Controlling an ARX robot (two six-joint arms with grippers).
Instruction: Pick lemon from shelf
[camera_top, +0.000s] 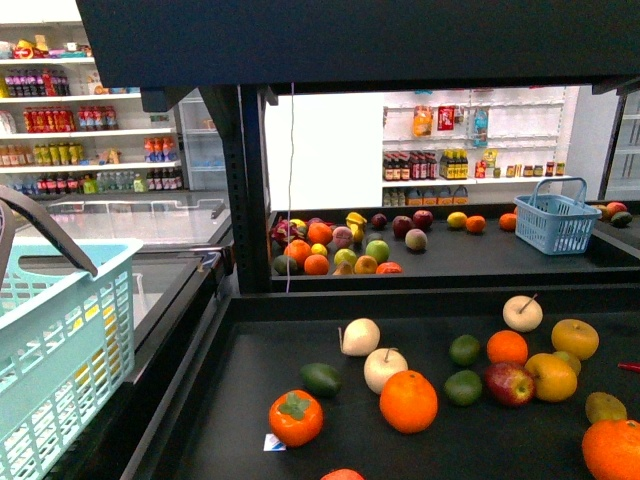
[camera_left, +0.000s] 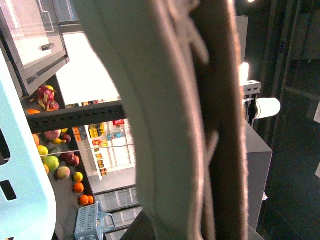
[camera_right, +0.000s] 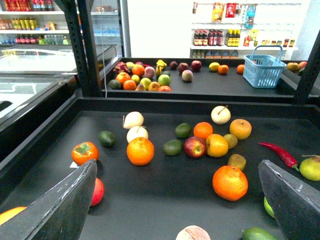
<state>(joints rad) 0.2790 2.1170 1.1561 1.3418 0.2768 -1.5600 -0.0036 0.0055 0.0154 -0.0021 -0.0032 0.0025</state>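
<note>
The shelf (camera_top: 246, 200) is a black-framed stand with dark trays of mixed fruit. Several yellow fruits lie on it: one round one (camera_top: 457, 219) on the far tray, another (camera_top: 575, 338) on the near tray beside oranges and an apple. I cannot tell for sure which is the lemon. My right gripper (camera_right: 177, 200) hangs open low over the near tray, its dark fingers (camera_right: 60, 205) wide apart, an orange (camera_right: 230, 182) between and beyond them. My left gripper (camera_left: 195, 165) is shut on the grey handle (camera_top: 50, 232) of a light teal basket (camera_top: 60, 350) at the left.
A blue basket (camera_top: 556, 222) stands on the far tray at the right. A red chili (camera_right: 280, 154) lies near the right finger. Glass-topped freezers (camera_top: 130, 222) sit left of the stand, with white wall shelves of bottles (camera_top: 90, 120) behind. A dark overhang (camera_top: 350, 40) spans the top.
</note>
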